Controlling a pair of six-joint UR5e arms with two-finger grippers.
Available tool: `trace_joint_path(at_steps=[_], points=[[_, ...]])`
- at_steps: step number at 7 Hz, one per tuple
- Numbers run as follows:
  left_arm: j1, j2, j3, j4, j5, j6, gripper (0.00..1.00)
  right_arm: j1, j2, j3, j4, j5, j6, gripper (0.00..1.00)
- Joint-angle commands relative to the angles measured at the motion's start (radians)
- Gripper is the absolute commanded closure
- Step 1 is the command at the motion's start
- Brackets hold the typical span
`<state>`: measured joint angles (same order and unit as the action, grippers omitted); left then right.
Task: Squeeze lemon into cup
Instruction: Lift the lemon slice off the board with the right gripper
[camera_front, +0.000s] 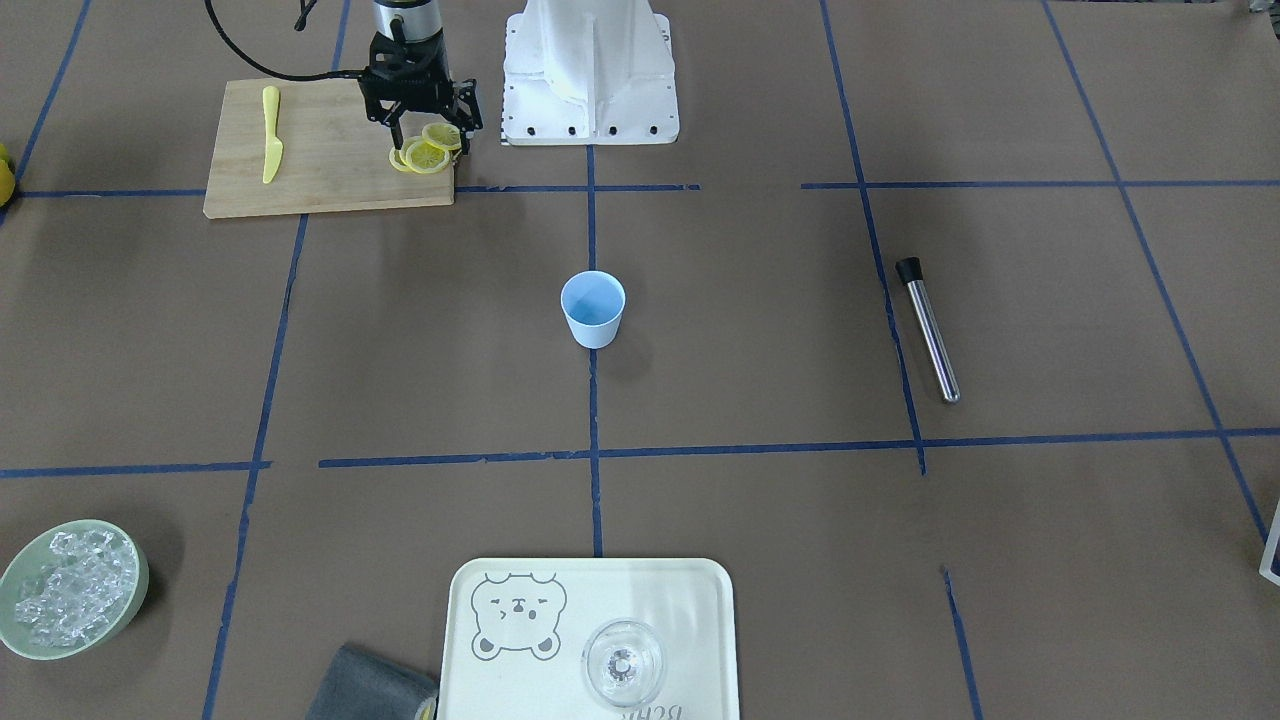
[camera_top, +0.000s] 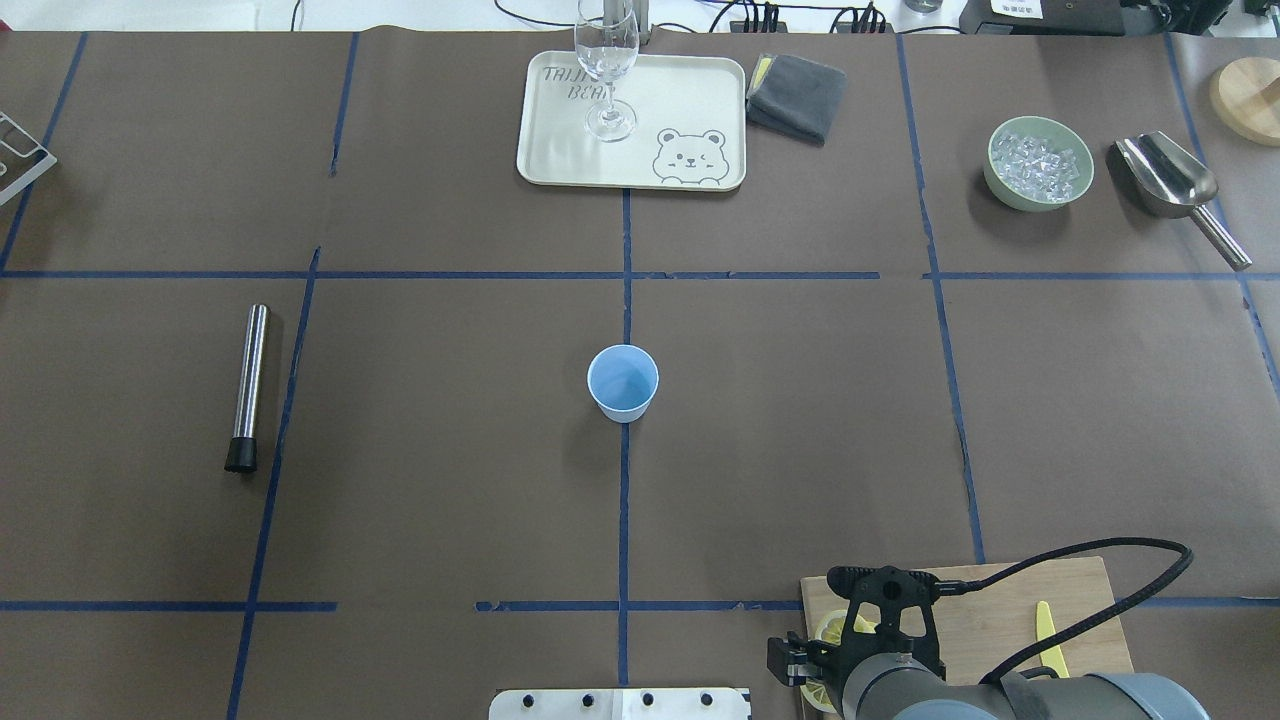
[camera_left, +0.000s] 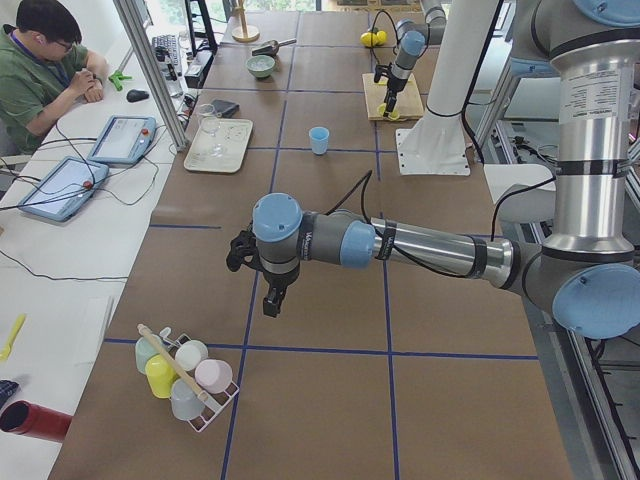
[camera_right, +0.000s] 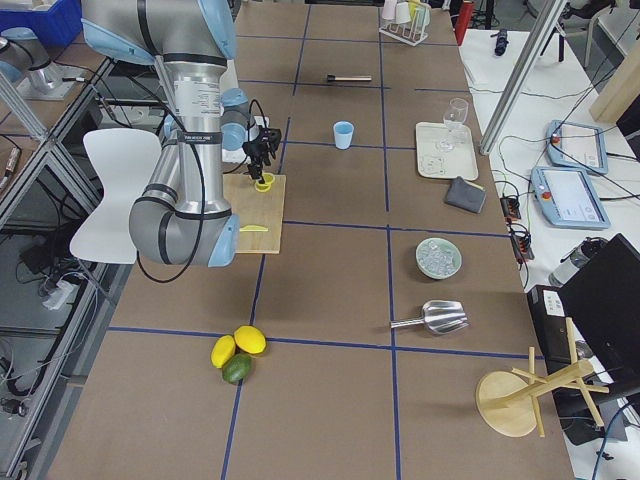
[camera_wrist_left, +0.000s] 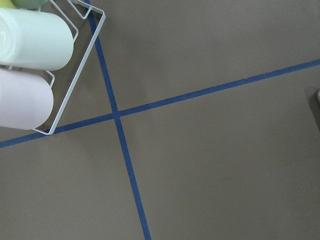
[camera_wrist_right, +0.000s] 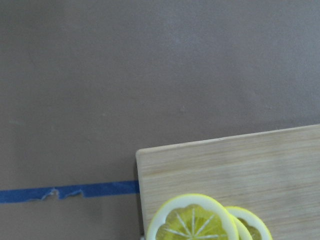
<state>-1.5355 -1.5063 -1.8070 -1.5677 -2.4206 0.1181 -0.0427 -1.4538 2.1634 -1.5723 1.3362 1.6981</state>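
Upper left in the front-facing frame, the right arm's black two-finger tool (camera_front: 432, 142), spread wide and empty, hangs just above the thin round yellow lemon slice (camera_front: 428, 157) on a wooden board (camera_front: 330, 150) corner; the light-blue plastic cup (camera_front: 593, 309) stands well apart, frame centre.

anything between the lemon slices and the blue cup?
Nothing: between lemon slices and cup only bare table cover and a blue tape line, per the front-facing view.

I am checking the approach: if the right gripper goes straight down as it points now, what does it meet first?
Probably the top lemon slice on the cutting board: the right gripper points down over it, jaws open. The gap between them is unclear.
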Motion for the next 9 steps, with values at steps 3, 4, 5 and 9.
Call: trace_joint_path(at_steps=[3, 4, 5, 9], points=[[0.000, 0.000, -0.005, 0.000, 0.000, 0.000, 0.00, 0.000, -0.010, -0.008, 0.000, 0.014, 0.000, 0.00], [0.000, 0.000, -0.006, 0.000, 0.000, 0.000, 0.00, 0.000, -0.010, -0.008, 0.000, 0.014, 0.000, 0.00], [0.000, 0.001, -0.008, 0.000, 0.000, 0.000, 0.00, 0.001, -0.008, -0.007, 0.000, 0.014, 0.000, 0.03], [0.000, 0.000, -0.006, 0.002, 0.002, 0.000, 0.00, 0.006, -0.008, -0.001, 0.000, 0.014, 0.000, 0.67]])
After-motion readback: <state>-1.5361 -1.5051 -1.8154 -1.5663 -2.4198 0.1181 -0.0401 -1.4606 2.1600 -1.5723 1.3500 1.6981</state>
